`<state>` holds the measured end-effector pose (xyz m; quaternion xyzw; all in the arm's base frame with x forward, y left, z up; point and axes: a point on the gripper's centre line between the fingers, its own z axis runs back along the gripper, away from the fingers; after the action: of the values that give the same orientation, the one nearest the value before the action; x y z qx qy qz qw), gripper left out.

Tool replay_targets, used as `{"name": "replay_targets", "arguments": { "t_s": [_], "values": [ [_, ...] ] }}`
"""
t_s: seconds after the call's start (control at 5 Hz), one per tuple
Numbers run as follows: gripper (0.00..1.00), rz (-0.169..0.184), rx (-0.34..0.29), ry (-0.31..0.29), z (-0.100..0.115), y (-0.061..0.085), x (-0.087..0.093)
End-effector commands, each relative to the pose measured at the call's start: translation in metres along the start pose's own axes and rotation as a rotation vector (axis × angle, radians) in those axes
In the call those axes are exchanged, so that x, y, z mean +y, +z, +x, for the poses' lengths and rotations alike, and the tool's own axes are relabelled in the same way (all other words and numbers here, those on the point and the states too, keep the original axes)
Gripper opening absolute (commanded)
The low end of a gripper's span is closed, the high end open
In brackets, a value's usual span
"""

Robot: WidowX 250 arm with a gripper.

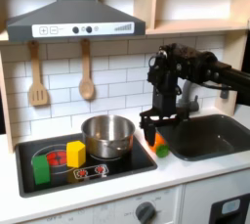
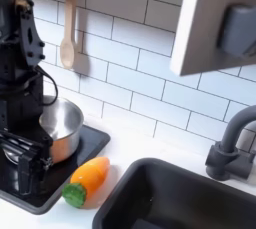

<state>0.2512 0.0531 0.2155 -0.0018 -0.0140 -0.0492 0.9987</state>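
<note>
Hovering gripper (image 1: 151, 136) near orange, green-topped toy carrot (image 2: 86, 180).

Orange carrot (image 2: 88, 178), green top

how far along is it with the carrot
Early on. Done: the gripper is near the toy carrot, which lies on the counter between the stove and the sink. In hand: nothing; in the second exterior view the gripper hangs to the second exterior view's left of the carrot, apart from it. Left: closing on the carrot and lifting it. The jaws are open.
</note>
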Motion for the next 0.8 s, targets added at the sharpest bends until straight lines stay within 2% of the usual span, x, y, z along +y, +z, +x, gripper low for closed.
{"name": "replay_targets", "arguments": {
  "t_s": [0.0, 0.2, 0.4, 0.6],
  "values": [
    [1.00, 0.000, 0.000, 0.000, 0.000, 0.000, 0.000],
    [1.00, 0.009, -0.021, -0.006, 0.008, -0.003, -0.004],
    [1.00, -0.001, -0.028, 0.020, 0.017, -0.007, -0.007],
    [1.00, -0.008, -0.022, 0.004, 0.025, -0.016, -0.019]
  ]
}}
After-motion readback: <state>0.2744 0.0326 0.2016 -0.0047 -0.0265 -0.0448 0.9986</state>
